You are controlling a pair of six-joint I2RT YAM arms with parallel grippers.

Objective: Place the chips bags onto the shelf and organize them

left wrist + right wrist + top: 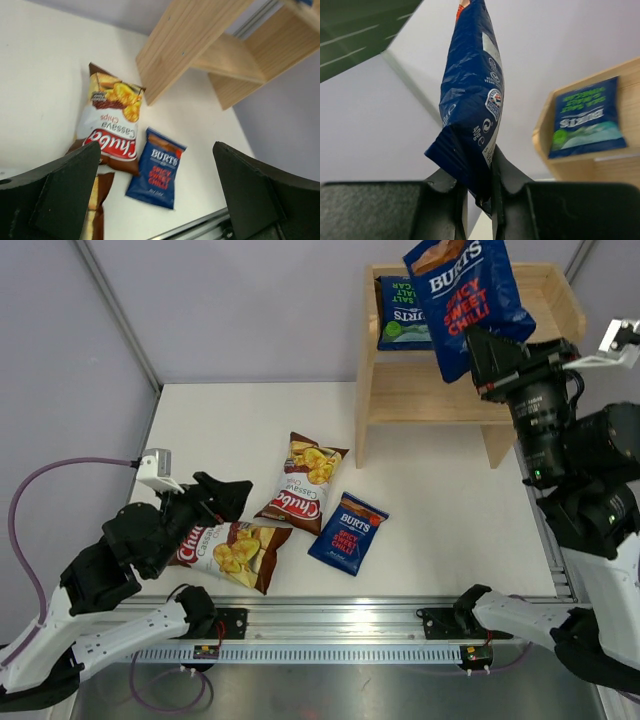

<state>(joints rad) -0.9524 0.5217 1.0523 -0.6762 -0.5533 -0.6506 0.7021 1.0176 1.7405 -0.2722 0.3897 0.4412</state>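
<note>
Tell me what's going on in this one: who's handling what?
The right gripper is shut on a dark blue, red-lettered Burts chips bag, holding it in the air by the light wooden two-tier shelf. A green-lettered Burts bag sits on the upper tier. The left gripper is open and empty. Two brown-and-white Chuba bags and another blue Burts bag lie on the white table.
</note>
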